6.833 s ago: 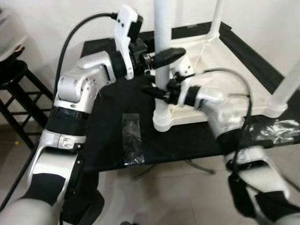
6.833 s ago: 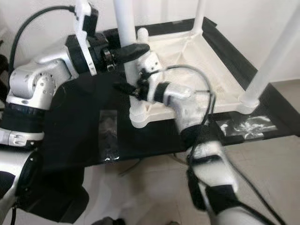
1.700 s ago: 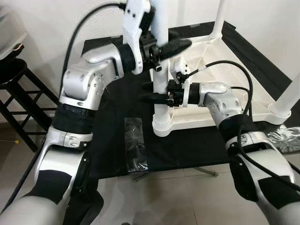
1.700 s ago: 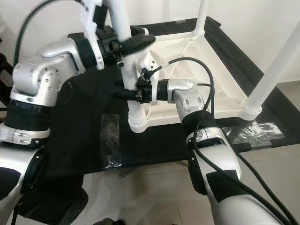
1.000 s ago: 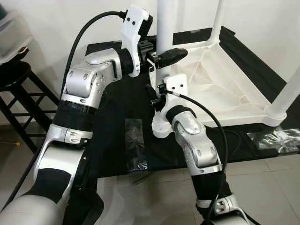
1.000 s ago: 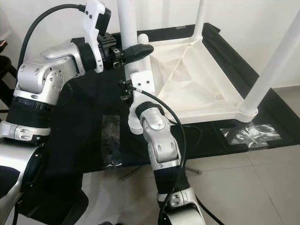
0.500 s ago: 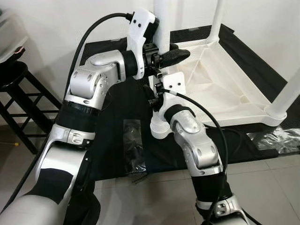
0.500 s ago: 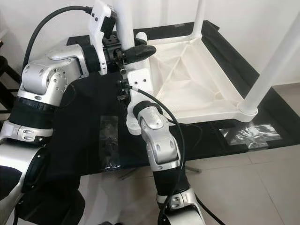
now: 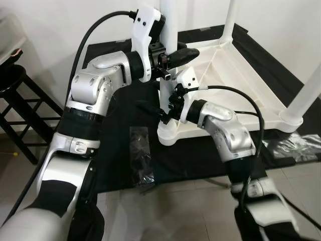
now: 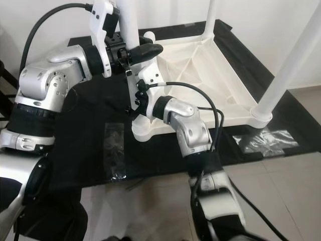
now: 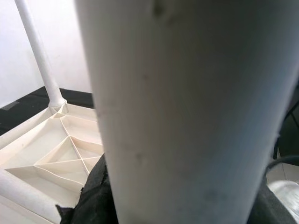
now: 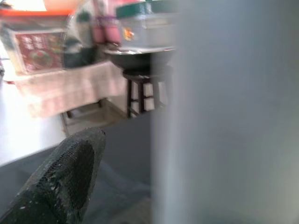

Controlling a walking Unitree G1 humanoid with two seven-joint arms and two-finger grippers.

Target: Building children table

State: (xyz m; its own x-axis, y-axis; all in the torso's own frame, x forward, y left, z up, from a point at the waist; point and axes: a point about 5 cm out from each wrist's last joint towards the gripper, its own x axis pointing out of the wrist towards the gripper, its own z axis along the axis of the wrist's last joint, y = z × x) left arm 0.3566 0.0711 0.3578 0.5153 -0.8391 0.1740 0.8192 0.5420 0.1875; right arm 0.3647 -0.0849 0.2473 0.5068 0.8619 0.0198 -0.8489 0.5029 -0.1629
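Note:
A white children's table lies upside down, its ribbed tabletop (image 9: 241, 95) on a black-covered table (image 9: 113, 120). The near-left table leg (image 9: 169, 25) stands upright in its corner socket (image 9: 168, 134). My left gripper (image 9: 180, 54) is shut on this leg high up; the left wrist view shows the leg (image 11: 187, 116) pressed close between the fingers. My right gripper (image 9: 156, 107) reaches in from the right just above the socket, with one finger on each side of the leg. One black finger (image 12: 60, 182) stands a little off the leg (image 12: 224, 116).
Two more white legs (image 9: 228, 22) (image 9: 306, 95) rise from the far and right corners. A clear plastic bag (image 9: 140, 155) lies on the cloth near the front edge, another wrapper (image 9: 296, 145) at the right. A black stool (image 9: 15, 95) stands at the left.
My right arm has swung its elbow out to the right, so its gripper now meets the leg from the right side. The left gripper keeps its hold on the leg.

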